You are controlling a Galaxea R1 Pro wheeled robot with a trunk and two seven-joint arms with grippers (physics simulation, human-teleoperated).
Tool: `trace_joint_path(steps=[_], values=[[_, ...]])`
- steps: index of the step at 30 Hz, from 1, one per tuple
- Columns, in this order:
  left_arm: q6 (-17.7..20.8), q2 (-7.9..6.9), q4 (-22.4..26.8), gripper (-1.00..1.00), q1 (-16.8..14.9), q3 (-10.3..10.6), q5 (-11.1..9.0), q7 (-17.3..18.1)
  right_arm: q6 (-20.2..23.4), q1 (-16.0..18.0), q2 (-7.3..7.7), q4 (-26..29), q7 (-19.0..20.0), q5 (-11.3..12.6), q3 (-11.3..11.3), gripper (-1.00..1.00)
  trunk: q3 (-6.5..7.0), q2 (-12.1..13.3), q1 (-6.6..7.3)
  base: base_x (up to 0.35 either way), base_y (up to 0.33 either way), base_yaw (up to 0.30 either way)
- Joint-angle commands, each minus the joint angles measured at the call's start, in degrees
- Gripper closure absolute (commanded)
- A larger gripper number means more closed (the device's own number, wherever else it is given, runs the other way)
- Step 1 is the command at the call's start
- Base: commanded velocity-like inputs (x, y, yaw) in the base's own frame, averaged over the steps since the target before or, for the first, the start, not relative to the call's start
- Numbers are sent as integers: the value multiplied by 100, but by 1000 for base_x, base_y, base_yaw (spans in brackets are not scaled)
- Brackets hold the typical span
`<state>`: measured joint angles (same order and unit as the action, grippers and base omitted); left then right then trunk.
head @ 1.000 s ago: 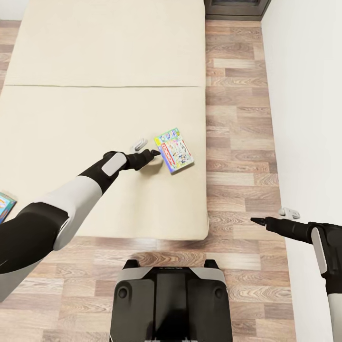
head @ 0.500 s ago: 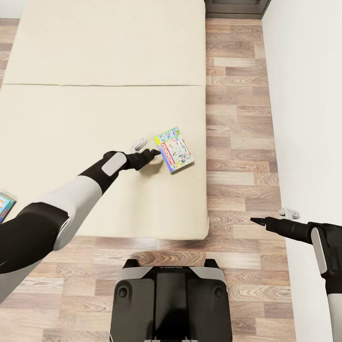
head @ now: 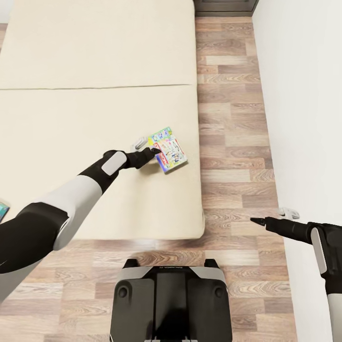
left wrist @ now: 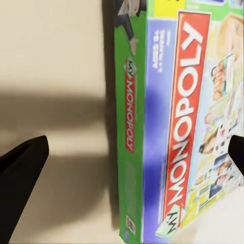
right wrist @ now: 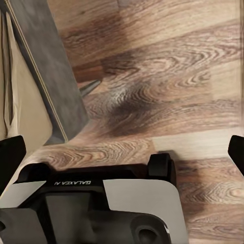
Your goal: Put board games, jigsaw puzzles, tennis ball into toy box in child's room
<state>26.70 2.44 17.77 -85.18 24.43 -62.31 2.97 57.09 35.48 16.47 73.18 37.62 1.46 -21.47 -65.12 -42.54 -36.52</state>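
Reaching across the bed (head: 95, 114), left fingers (head: 153, 152) straddle the Monopoly box (head: 167, 148).

Green-edged, red-bannered Monopoly box (head: 167, 149); beige bed (head: 95, 95)

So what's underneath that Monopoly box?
The Monopoly box lies flat on the beige bed, near its edge. Whatever might sit directly beneath the box is covered. The left pincer straddles its edge, open.

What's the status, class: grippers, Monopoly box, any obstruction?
Left gripper open, straddling Monopoly box edge on bed. Right gripper open, empty, over floor. No obstruction seen.
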Motion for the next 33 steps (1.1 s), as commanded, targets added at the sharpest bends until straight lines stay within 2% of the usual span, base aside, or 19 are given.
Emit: trace_joint_path(steps=[1, 16, 33], values=[[19, -1, -10, -100, 1, 36, -35, 12, 39, 3, 0, 3, 8, 12, -6, -100, -4, -3, -3, 0, 0, -201], [19, -20, 5, -100, 1, 35, -36, 19, 30, 3, -2, 3, 8, 12, -6, -100, -4, -3, -3, 0, 0, -230], [19, -30, 7, -100, 9, 37, -36, 19, 18, -4, -11, 3, 8, 12, -1, -100, -4, -3, -3, 0, 0, -58]])
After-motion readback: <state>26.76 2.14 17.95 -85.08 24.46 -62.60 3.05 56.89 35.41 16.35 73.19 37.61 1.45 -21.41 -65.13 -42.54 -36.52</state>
